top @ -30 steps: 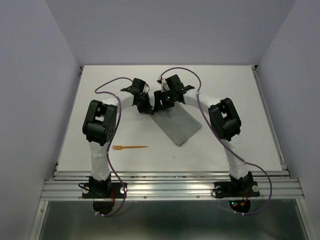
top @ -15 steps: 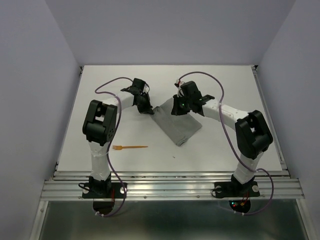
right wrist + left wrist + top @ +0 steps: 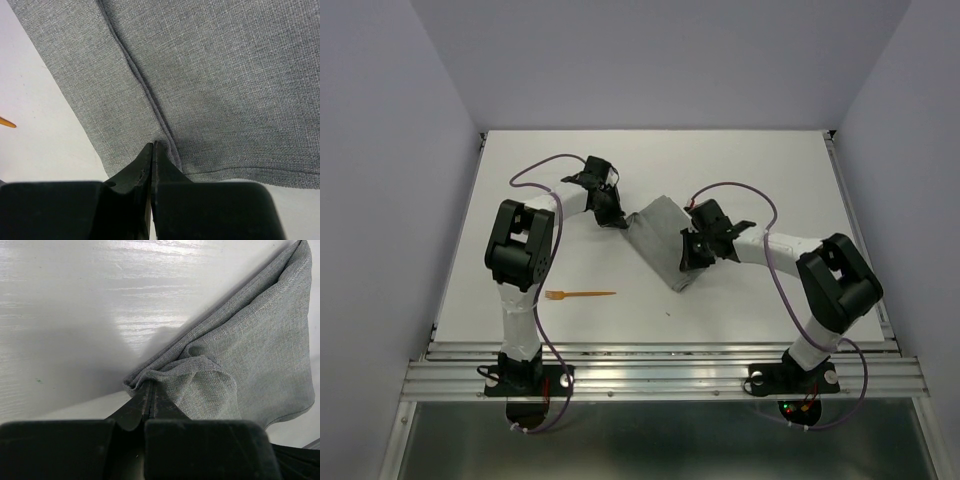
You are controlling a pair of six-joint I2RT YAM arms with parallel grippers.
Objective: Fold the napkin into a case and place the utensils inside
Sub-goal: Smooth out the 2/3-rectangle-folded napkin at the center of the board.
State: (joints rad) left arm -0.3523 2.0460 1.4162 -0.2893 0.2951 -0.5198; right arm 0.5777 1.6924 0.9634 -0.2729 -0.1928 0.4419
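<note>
The grey napkin (image 3: 658, 238) lies folded into an oblong band, running diagonally across the middle of the table. My left gripper (image 3: 617, 222) is shut on its bunched far-left corner (image 3: 150, 379), and the cloth puckers at the fingertips. My right gripper (image 3: 686, 264) is shut, its tips (image 3: 152, 146) resting on the napkin (image 3: 210, 75) near the front corner, beside a folded edge (image 3: 135, 75). Nothing shows between its jaws. An orange fork (image 3: 580, 294) lies on the table to the front left of the napkin, apart from it. Its tip (image 3: 7, 122) shows in the right wrist view.
The white tabletop (image 3: 770, 180) ends at a metal rail (image 3: 660, 352) in front. Grey walls close off the left, the right and the back. Purple cables (image 3: 535, 170) loop over both arms.
My right gripper has moved from the napkin's far end down along the cloth to its front corner and has shut. The left gripper has kept its hold and place.
</note>
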